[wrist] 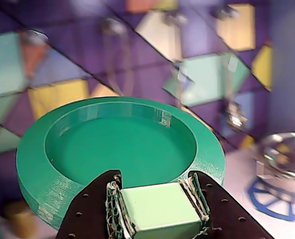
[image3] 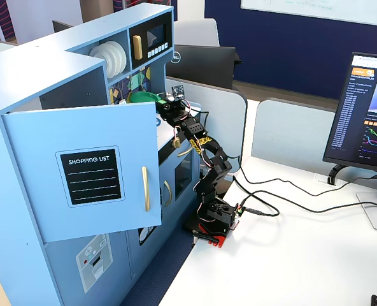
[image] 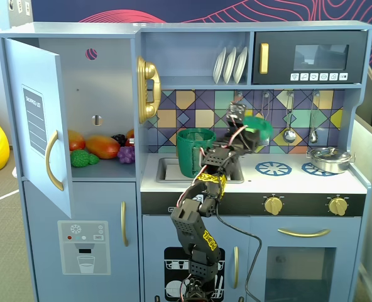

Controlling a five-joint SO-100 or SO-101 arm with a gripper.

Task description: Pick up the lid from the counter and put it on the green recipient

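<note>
The green lid [wrist: 112, 144] hangs in the air, tilted, with its flat face toward the tiled back wall. My gripper [wrist: 160, 199] is shut on its pale green block handle [wrist: 160, 211]. In a fixed view the lid [image: 260, 125] is held by the gripper [image: 249, 130] above the counter, to the right of and slightly higher than the tall dark-green pot [image: 195, 153], which stands in the sink. In another fixed view the lid [image3: 144, 97] shows past the open door; the pot is hidden there.
A silver pot [image: 329, 158] sits on the right burner, and also shows in the wrist view [wrist: 287, 154]. Blue burner rings [image: 273, 168] mark the counter. Utensils [image: 289, 119] hang on the tiled wall. The cupboard door [image: 38, 119] stands open at left.
</note>
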